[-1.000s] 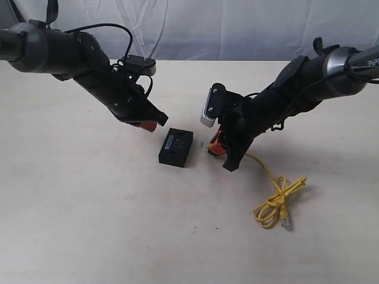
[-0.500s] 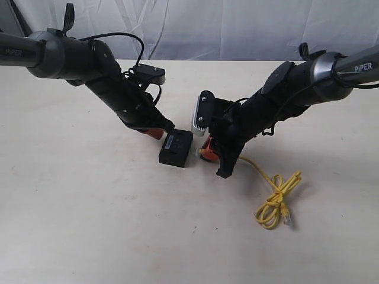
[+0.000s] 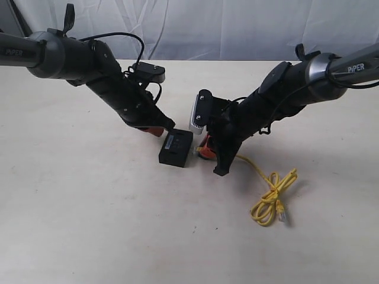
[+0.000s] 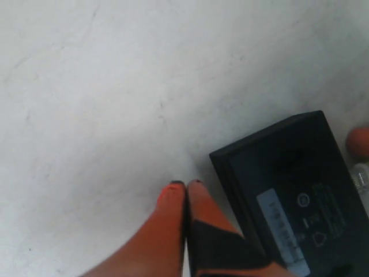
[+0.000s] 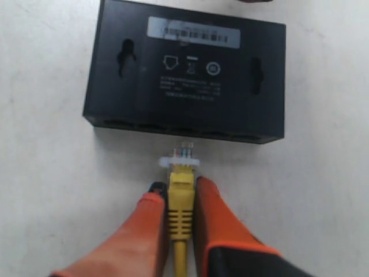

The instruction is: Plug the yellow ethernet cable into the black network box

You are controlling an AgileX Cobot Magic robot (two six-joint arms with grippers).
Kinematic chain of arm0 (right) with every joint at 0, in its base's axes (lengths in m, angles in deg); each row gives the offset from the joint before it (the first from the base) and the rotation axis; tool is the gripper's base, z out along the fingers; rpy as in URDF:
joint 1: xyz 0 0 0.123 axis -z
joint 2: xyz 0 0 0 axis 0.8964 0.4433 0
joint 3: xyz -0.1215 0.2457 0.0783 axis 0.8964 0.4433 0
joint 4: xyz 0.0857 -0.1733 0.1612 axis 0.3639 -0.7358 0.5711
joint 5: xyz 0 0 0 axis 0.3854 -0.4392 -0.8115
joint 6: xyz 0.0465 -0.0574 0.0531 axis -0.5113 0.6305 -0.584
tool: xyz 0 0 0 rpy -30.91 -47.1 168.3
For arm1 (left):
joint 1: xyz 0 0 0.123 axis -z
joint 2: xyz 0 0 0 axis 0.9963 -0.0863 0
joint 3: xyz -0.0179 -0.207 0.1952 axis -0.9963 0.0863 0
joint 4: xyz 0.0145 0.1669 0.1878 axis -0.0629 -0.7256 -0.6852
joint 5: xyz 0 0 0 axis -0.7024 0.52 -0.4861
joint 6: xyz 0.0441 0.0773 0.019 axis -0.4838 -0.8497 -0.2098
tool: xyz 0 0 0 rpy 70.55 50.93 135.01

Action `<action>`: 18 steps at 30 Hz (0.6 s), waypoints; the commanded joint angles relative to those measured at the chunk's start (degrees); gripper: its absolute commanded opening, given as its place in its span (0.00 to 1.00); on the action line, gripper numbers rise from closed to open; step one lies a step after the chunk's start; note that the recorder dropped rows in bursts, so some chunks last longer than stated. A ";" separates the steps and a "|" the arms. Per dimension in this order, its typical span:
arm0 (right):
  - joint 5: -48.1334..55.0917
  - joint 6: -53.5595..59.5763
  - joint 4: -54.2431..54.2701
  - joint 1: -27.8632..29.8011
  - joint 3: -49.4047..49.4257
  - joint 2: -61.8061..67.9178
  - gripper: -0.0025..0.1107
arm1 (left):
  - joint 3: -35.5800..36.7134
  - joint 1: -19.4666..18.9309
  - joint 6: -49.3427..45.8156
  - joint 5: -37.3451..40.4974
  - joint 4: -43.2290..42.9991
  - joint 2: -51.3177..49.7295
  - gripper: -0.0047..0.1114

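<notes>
Exterior view: pale table (image 3: 89, 225), white backdrop (image 3: 237, 29); left jaws pressed together, right jaws pinching yellow cable (image 5: 180, 202).

one cable (image 3: 269, 192), one box (image 3: 176, 148), two hands (image 3: 156, 131) (image 3: 206, 151)

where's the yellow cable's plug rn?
Right wrist view: plug of the yellow ethernet cable is pinched in the right gripper, just before the port side of the black network box, not inserted.
</notes>
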 commanded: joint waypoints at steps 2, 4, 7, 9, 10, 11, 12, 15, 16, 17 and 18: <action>0.22 0.33 0.45 -0.23 -0.25 0.17 0.01 | -0.47 0.33 -0.11 -0.59 -1.88 -0.07 0.04; 0.22 0.33 0.45 -0.23 -0.25 0.17 0.01 | -0.58 0.20 0.19 -0.38 -2.39 -0.07 0.04; 0.22 0.33 0.45 -0.23 -0.25 0.17 0.01 | -0.95 0.20 0.19 0.35 -2.52 -0.07 0.04; 0.22 0.33 0.45 -0.23 -0.25 0.17 0.01 | -1.70 0.20 0.19 0.86 -3.12 -0.45 0.04; 0.22 0.33 0.45 -0.23 -0.25 0.17 0.01 | -2.34 0.20 0.19 1.59 -3.51 -0.89 0.04; 0.22 0.33 0.45 -0.23 -0.25 0.17 0.01 | -3.00 0.20 0.19 2.65 -3.66 -1.51 0.04; 0.22 0.33 0.45 -0.23 -0.25 0.17 0.01 | -3.87 0.20 -0.01 3.83 -4.04 -2.19 0.04; 0.22 0.33 0.45 -0.23 -0.25 0.17 0.01 | -5.44 0.20 -0.01 5.34 -5.50 -3.50 0.04; 0.22 0.33 0.45 -0.23 -0.25 0.17 0.01 | -5.60 0.20 -0.01 5.18 -5.63 -3.48 0.04; 0.22 0.33 0.45 -0.23 -0.25 0.17 0.01 | -5.60 0.20 -0.26 4.75 -5.76 -3.48 0.04; 0.22 0.33 0.45 -0.23 -0.25 0.17 0.01 | -5.60 0.20 -1.05 4.62 -5.53 -3.48 0.04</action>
